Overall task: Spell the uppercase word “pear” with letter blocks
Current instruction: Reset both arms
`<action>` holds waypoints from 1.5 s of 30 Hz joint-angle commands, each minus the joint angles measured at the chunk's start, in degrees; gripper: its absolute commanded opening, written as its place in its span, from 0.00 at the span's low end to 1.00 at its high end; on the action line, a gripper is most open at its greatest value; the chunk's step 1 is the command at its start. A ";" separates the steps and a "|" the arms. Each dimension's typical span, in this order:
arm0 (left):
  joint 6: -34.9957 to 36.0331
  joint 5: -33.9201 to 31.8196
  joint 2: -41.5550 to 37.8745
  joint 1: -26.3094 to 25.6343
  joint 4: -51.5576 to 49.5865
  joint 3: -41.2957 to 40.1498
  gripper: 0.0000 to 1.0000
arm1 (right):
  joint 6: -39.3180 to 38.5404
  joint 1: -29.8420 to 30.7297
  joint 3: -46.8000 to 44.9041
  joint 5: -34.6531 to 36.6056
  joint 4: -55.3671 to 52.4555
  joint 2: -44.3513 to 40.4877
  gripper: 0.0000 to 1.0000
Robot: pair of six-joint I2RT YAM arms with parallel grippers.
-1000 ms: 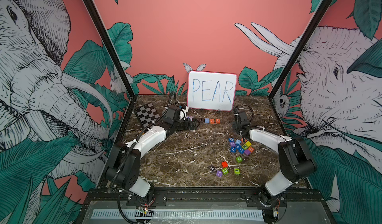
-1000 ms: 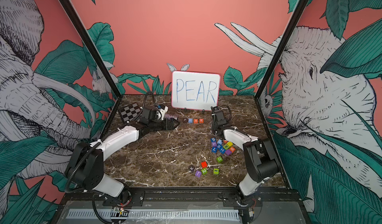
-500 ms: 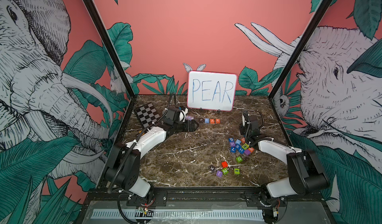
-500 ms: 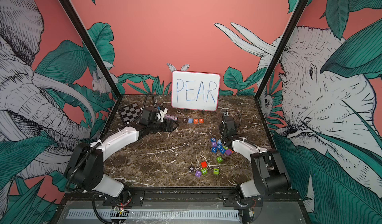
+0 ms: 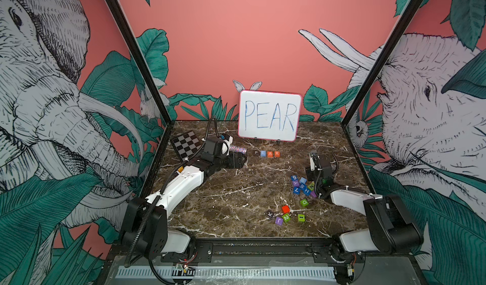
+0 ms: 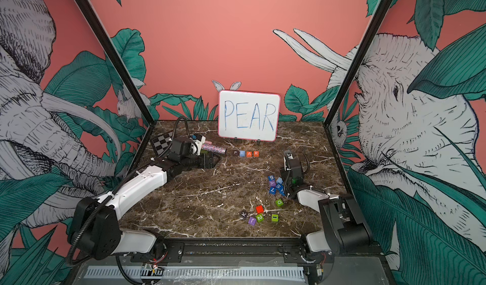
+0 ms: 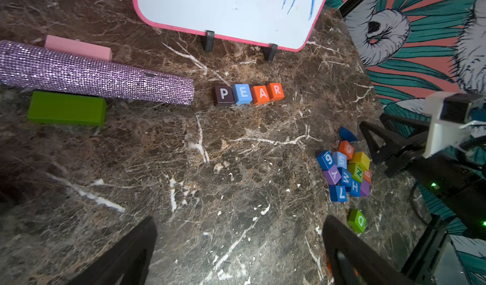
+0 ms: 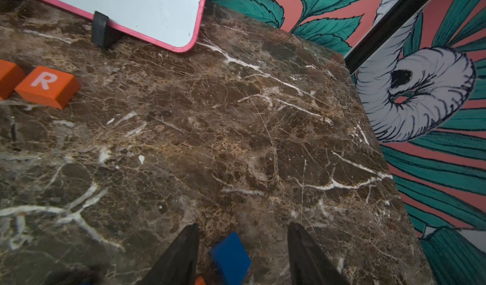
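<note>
The left fingers (image 7: pixel 131 249) are hanging spread wide over the bench (image 7: pixel 236 165), gripping nothing, as they were a second ago. Right of the glittery purple tube (image 7: pixel 92 75), the letter blocks (image 7: pixel 261 94) are sitting in a touching row before the whiteboard (image 7: pixel 231 7): dark P (image 7: pixel 223 94), light blue E (image 7: pixel 242 93), orange A (image 7: pixel 263 92), orange R (image 7: pixel 275 91). Further right, the right fingers (image 8: pixel 181 252) are standing apart around a dark blue cube (image 8: pixel 231 252), gaps on both sides. They are wider than before, and that arm is drawing back from the R toward the heap of spare cubes (image 7: pixel 344 170).
</note>
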 commanded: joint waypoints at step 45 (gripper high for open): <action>37.72 -29.33 0.21 16.12 39.34 -24.57 0.89 | 7.25 -14.16 -2.64 -17.75 19.49 7.41 0.99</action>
